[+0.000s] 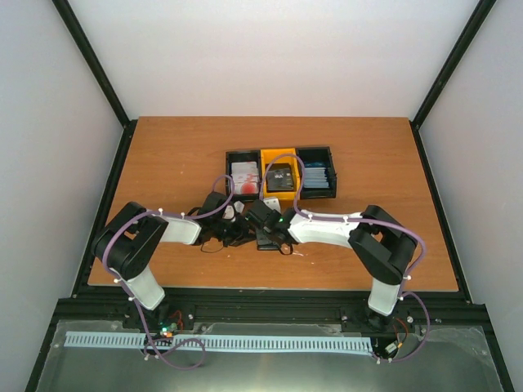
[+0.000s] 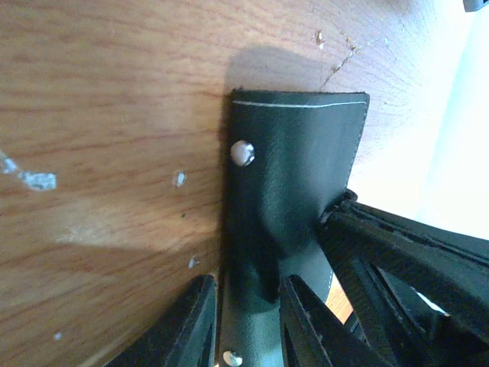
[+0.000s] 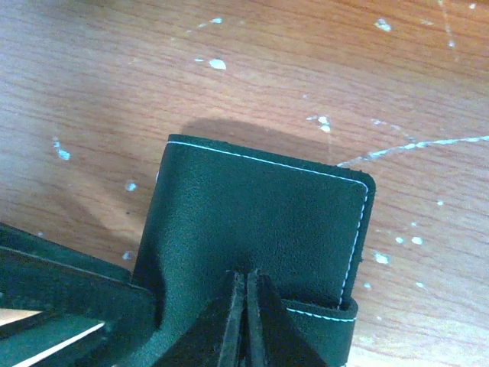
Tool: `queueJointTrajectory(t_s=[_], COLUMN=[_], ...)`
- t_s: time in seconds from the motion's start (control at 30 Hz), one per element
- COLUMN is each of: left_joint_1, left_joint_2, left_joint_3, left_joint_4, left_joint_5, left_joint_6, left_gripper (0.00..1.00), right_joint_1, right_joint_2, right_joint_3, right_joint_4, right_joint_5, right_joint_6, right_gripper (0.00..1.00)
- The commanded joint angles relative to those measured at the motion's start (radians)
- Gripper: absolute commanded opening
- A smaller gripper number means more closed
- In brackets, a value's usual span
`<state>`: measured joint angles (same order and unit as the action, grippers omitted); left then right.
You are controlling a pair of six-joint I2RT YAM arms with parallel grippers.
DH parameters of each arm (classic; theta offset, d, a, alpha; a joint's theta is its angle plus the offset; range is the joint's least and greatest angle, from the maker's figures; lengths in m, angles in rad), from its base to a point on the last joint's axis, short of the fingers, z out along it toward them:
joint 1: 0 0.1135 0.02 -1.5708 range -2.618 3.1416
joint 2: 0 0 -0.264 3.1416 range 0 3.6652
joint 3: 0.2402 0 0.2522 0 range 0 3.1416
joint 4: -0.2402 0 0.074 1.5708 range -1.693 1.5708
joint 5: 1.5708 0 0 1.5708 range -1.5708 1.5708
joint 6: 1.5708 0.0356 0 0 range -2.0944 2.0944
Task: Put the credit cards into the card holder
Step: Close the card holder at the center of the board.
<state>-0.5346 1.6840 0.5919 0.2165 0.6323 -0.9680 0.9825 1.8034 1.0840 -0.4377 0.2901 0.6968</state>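
The card holder (image 1: pixel 265 239) is a black wallet with white stitching lying on the table between my two grippers. In the left wrist view its clasp tab (image 2: pixel 298 168) with a metal snap runs down between my left gripper's (image 2: pixel 246 284) fingers, which are closed on it, with pale lining showing below. My right gripper (image 3: pixel 246 277) is shut, and its joined tips rest on the card holder's cover (image 3: pixel 260 206). The credit cards sit in three bins behind: white ones with red (image 1: pixel 245 176), dark grey ones (image 1: pixel 281 178) and blue ones (image 1: pixel 318 175).
The three bins, black (image 1: pixel 230 155), yellow (image 1: pixel 278 153) and black (image 1: pixel 330 152), stand in a row at the table's middle back. A small white part of my right gripper shows just in front of the yellow bin. The right arm's dark link (image 2: pixel 412 260) crosses close beside the left gripper.
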Motion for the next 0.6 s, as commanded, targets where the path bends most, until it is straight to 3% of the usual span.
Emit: queueJointTrajectory(t_s=[0.0,0.3,0.57], left_joint_1=[0.006,0.007,0.006], left_joint_2=[0.026,0.025,0.022], left_joint_3=[-0.017,-0.018,-0.017], left_joint_4=[-0.085,-0.083,-0.087], left_joint_5=[-0.037,-0.037,-0.039], left_joint_6=[0.001,0.002,0.001], left_gripper=[0.26,0.26,0.26], right_joint_1=[-0.002,-0.005,-0.005], right_joint_2=[-0.04,-0.068,0.001], right_joint_3=[0.005,-0.01,-0.006], right_joint_4=[-0.055,-0.043,-0.032], right_joint_5=[0.069,0.064,0.054], right_joint_6=[0.014,0.024,0.02], right_gripper=[0.03,0.03,0.03])
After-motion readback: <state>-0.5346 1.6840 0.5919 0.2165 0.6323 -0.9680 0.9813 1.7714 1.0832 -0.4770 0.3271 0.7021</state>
